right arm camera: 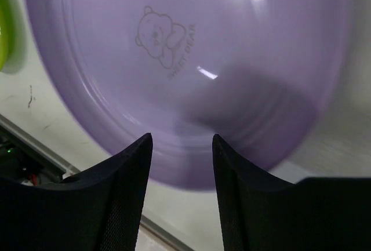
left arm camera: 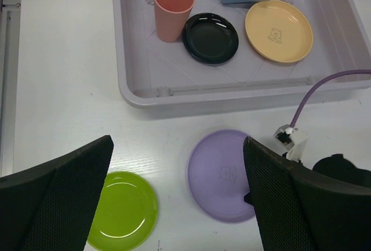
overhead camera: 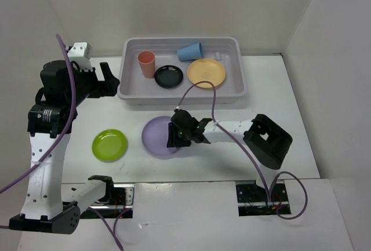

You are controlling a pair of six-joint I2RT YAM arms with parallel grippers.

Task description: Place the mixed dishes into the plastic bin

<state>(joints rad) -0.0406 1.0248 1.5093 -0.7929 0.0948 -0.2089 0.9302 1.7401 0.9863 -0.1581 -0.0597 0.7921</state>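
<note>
My right gripper [right arm camera: 181, 142], half open and empty, hangs at the round lavender plastic plate [right arm camera: 191, 59]'s rim on the table [overhead camera: 264, 83]; next I must pinch it and lift toward the grey plastic bin [overhead camera: 181, 97].

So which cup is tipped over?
The blue cup, lying on its side in the bin; the salmon-pink cup stands upright.
</note>
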